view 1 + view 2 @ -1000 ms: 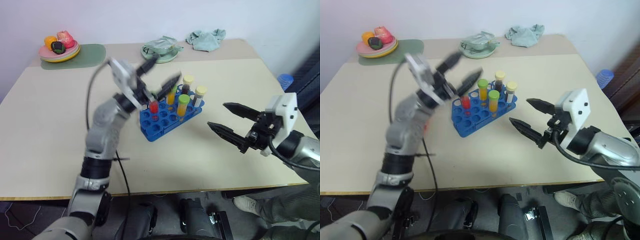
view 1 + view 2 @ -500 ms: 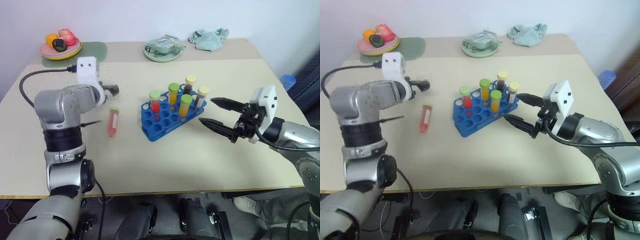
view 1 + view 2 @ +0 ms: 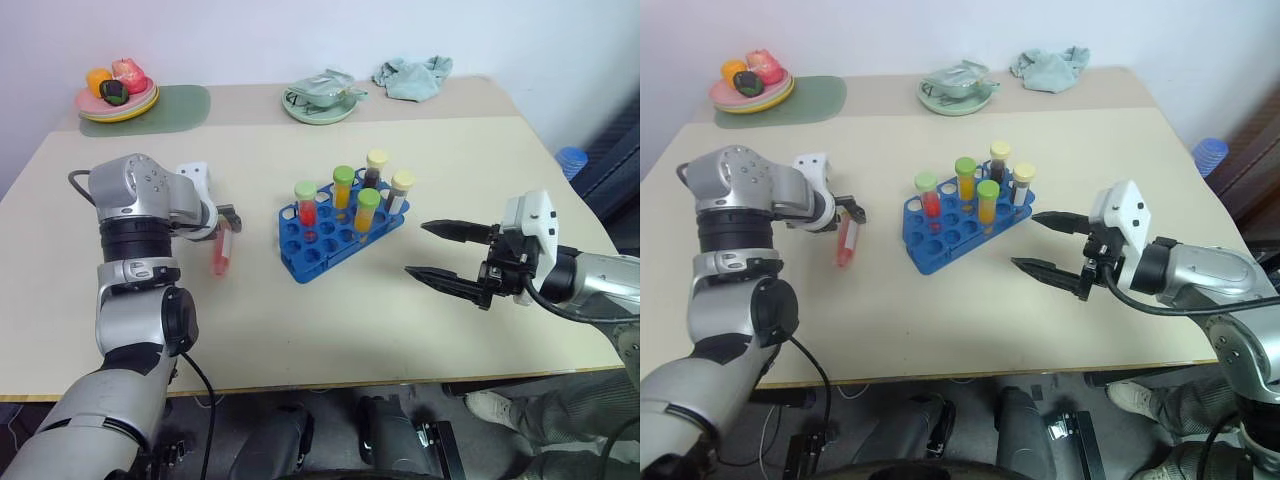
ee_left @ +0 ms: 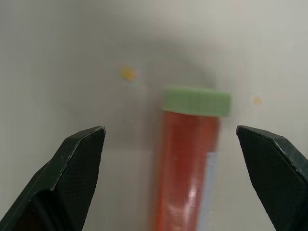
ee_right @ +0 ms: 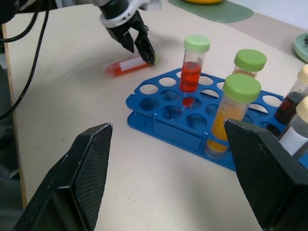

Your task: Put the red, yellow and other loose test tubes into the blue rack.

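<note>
Lowered beside the rack (image 3: 335, 232), the left end effector (image 3: 228, 222) is spread open over a light, slippery, round tube (image 3: 221, 250); mid-body grip is advised

Count, table (image 3: 330, 300):

- Blue rack (image 3: 335, 238): 1.
- Tubes upright in the rack: 5. Red liquid, green cap (image 3: 307, 203): 1. Yellow-orange liquid, green cap: 2 (image 3: 344, 186) (image 3: 367, 209). Dark liquid, pale cap (image 3: 376, 167): 1. Pale-capped tube (image 3: 400, 190): 1, contents not readable.
- Loose tube lying flat (image 3: 221, 250), red liquid, at 9 o'clock from the rack: 1.
- Plate stack with fruit (image 3: 119, 103): 1, at 10 o'clock.
- Green mat (image 3: 178, 105): 1.
- Cloth (image 3: 412, 78): 1, at 1 o'clock.
</note>
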Available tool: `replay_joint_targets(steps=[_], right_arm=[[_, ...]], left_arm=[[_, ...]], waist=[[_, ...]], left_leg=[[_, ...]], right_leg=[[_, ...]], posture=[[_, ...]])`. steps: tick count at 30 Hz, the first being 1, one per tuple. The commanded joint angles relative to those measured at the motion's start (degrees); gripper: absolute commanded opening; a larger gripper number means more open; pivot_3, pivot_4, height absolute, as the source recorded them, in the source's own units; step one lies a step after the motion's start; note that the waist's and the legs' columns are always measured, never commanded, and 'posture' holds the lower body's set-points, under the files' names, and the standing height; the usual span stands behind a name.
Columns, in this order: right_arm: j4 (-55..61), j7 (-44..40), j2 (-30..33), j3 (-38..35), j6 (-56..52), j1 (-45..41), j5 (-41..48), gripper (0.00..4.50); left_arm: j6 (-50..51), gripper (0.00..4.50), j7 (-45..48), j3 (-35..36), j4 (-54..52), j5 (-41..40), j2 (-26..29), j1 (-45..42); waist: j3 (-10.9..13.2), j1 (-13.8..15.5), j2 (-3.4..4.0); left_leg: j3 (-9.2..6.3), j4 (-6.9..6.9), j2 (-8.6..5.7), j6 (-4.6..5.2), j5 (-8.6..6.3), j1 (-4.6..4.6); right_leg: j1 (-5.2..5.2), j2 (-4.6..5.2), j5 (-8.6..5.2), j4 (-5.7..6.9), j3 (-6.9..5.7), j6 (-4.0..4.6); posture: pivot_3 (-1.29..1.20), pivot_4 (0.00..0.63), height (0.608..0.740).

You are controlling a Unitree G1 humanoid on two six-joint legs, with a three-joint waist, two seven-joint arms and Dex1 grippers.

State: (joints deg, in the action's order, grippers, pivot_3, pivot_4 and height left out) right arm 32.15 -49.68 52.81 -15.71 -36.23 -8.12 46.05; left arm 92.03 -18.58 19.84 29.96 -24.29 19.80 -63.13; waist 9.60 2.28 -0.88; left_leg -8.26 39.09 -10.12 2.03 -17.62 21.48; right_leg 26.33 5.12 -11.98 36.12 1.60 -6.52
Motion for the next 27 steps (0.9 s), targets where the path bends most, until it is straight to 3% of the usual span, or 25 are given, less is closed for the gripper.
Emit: replay_joint_targets(steps=[1,3,6,11,12,16,18,21,24,27], right_arm=[[2.93,-1.15,0.93,-2.73,0.10,0.43,1.82,3.79],[3.66,-1.57,1.26,-3.10,0.08,0.73,1.81,3.79],[3.15,-2.28,1.41,-3.26,0.42,0.23,1.46,3.79],[2.57,-2.75,1.22,-2.98,0.61,-0.31,1.00,3.79],[2.19,-3.01,1.12,-2.80,0.89,-0.40,0.73,3.79],[1.14,-3.49,0.56,-1.81,1.54,-1.07,0.00,3.79],[0.57,-3.50,-0.03,-1.17,1.79,-1.71,-0.19,3.79],[-0.24,-3.37,-0.84,-0.32,2.12,-2.51,-0.56,3.79],[-0.66,-2.53,-1.90,0.13,2.05,-3.29,-0.44,3.79],[-0.31,-2.00,-2.29,0.02,1.89,-3.20,-0.56,3.79]], left_arm=[[0.47,4.46,-2.38,2.01,2.80,-0.34,-0.19,-3.65],[0.47,4.46,-3.53,2.51,4.49,-0.13,-0.41,-4.65],[0.47,3.62,-6.01,3.59,6.67,1.25,-1.12,-5.37],[0.47,1.01,-8.02,4.28,8.08,1.13,-1.43,-5.67],[0.47,0.77,-7.85,4.07,7.93,0.13,-1.14,-5.44],[0.47,0.77,-5.67,0.56,0.09,-6.35,1.73,-2.02],[0.47,0.77,5.49,-4.26,-19.79,-13.44,5.68,4.69],[-4.82,0.77,25.51,-7.57,-38.90,-22.10,13.90,13.59],[-19.82,0.77,49.12,-5.43,-48.57,-26.68,20.75,23.21],[-31.74,0.77,65.55,-7.02,-51.80,-25.12,26.68,31.53]], waist=[[0.00,-0.07,-0.01],[0.00,-0.08,-0.01],[0.00,0.00,-0.01],[0.00,0.03,-0.01],[0.00,0.03,-0.01],[0.00,-0.12,-0.01],[0.01,-0.77,-0.02],[0.03,-1.47,-0.04],[-0.06,-1.55,0.11],[-0.08,-1.52,0.21]], left_leg=[[0.00,0.00,0.00,0.00,0.00,0.00],[0.01,0.00,0.01,-0.01,0.00,0.00],[0.03,0.00,0.01,-0.01,0.00,0.00],[0.03,0.00,0.00,-0.01,0.00,0.00],[0.03,0.01,0.01,-0.01,0.00,0.00],[0.03,0.01,0.01,-0.01,0.00,0.00],[0.10,-0.01,0.01,-0.01,0.00,0.00],[0.15,-0.01,0.04,-0.03,-0.02,0.03],[0.17,-0.01,0.04,-0.02,-0.02,-0.02],[0.19,-0.03,0.04,-0.03,-0.02,-0.10]], right_leg=[[0.01,0.00,0.00,0.00,0.00,0.00],[0.01,0.00,0.00,0.01,0.01,0.00],[0.00,0.01,0.00,0.01,0.01,0.00],[0.01,0.02,0.00,0.02,0.01,0.00],[0.00,0.02,0.00,0.02,0.01,0.00],[0.02,0.03,0.00,0.03,0.01,0.00],[0.08,0.05,0.00,0.10,0.03,0.00],[0.15,0.09,0.00,0.14,0.04,0.01],[0.08,0.10,0.00,0.09,-0.01,0.03],[-0.01,0.10,0.00,0.04,-0.02,0.06]], posture=[[0.00,0.150,0.740],[0.00,0.150,0.740],[0.00,0.150,0.740],[0.00,0.150,0.740],[0.00,0.150,0.740],[0.00,0.150,0.740],[0.00,0.150,0.740],[0.00,0.150,0.740],[0.00,0.150,0.740],[0.00,0.150,0.740]])
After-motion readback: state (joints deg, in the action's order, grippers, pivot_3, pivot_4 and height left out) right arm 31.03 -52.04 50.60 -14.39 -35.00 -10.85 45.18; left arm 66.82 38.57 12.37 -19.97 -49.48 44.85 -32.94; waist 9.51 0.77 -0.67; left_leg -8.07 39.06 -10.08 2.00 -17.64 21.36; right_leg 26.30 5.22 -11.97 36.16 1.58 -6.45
